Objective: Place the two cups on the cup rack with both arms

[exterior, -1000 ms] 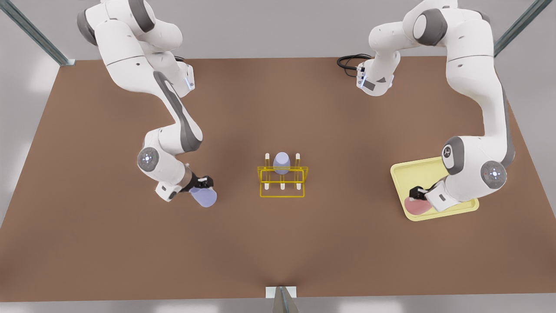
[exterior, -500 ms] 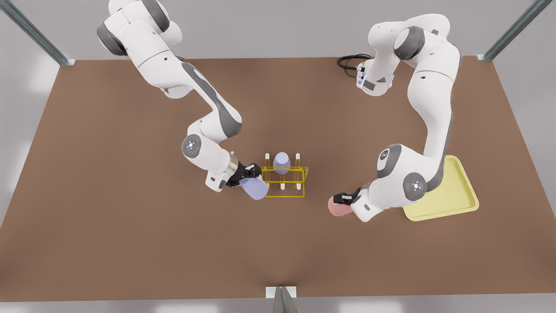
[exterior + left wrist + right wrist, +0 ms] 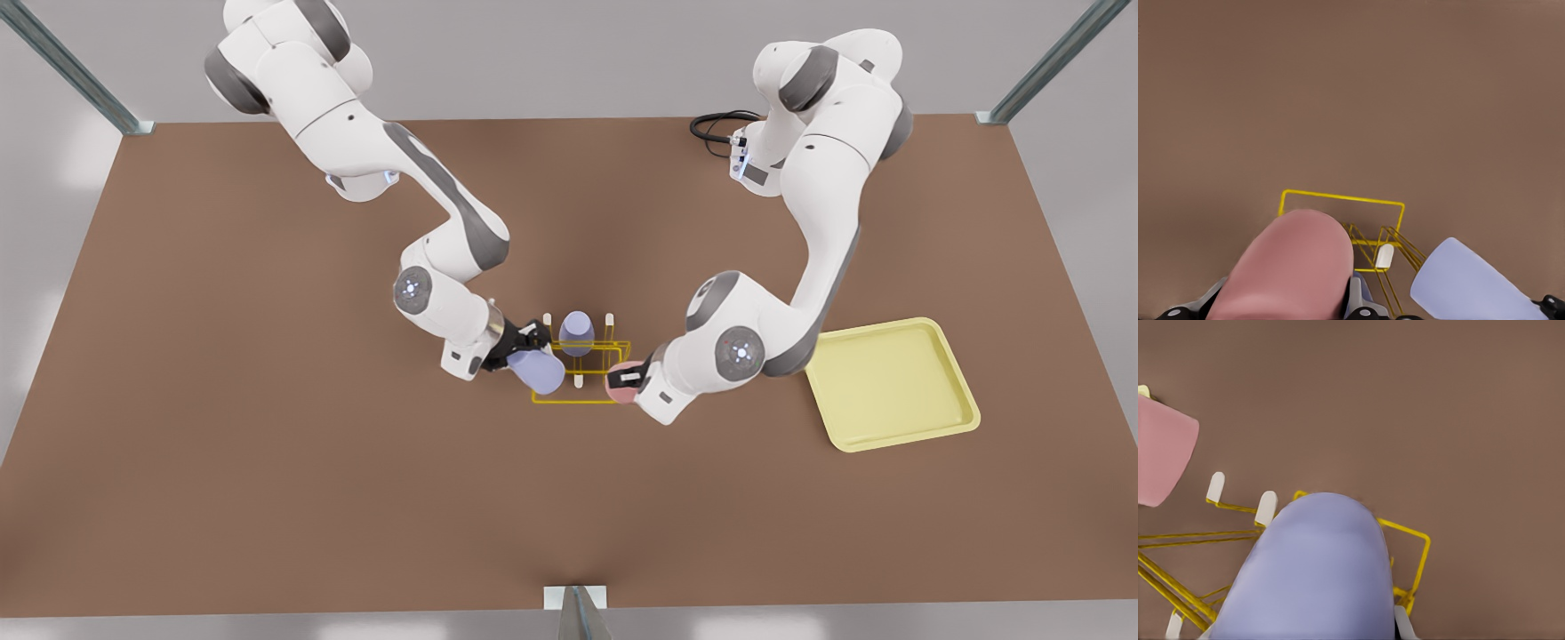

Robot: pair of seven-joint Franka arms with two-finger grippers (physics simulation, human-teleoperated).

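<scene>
The brown tabletop carries a pale-yellow tray on the front view's right and the bright-yellow cup rack at centre. One lavender cup sits upside down on a rear peg of the rack. My left gripper has its jaws clenched on the pink cup at the rack's right end. My right gripper grasps the other lavender cup at the rack's left end.

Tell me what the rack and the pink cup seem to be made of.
Rack: thin yellow wire, probably coated metal, with white-capped pegs; its bars are slim and you see through the frame.
Pink cup: smooth, matte and opaque, probably plastic, though ceramic is possible; it shows no gloss or texture.
</scene>
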